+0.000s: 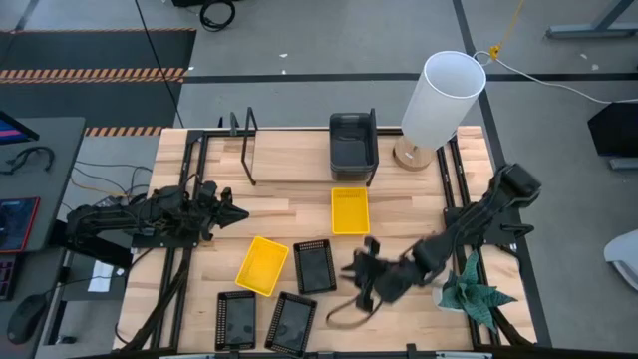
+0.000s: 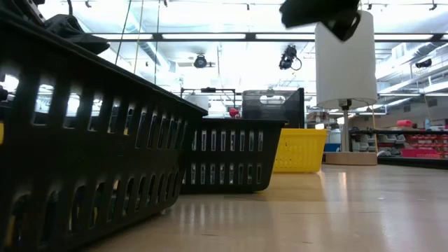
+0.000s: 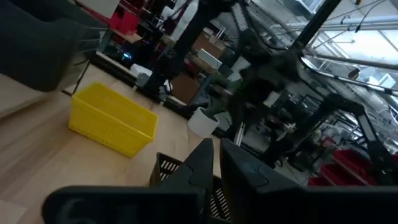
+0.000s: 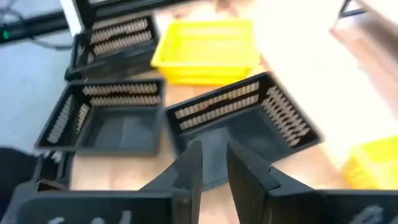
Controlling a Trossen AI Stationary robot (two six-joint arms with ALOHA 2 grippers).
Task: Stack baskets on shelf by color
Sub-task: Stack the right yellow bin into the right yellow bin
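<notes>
The shelf (image 1: pixel 249 150) stands at the table's far side, with nested dark grey baskets (image 1: pixel 353 145) at its right end. One yellow basket (image 1: pixel 350 209) rests on the table in front of them, and another (image 1: pixel 262 265) lies nearer and to the left. Three black perforated baskets (image 1: pixel 315 265) (image 1: pixel 236 319) (image 1: pixel 291 321) rest on the table near the front edge. My left gripper (image 1: pixel 234 212) hangs shut and empty at the table's left, pointing right. My right gripper (image 1: pixel 359 269) is partly open and empty, just right of a black basket (image 4: pixel 242 124).
A tall white cylinder (image 1: pixel 444 100) on a wooden base stands at the far right. A green spiky plant (image 1: pixel 474 294) sits at the near right. A dark cable loop (image 1: pixel 344 314) lies by the right gripper. Bare wood shows on the shelf board's left part.
</notes>
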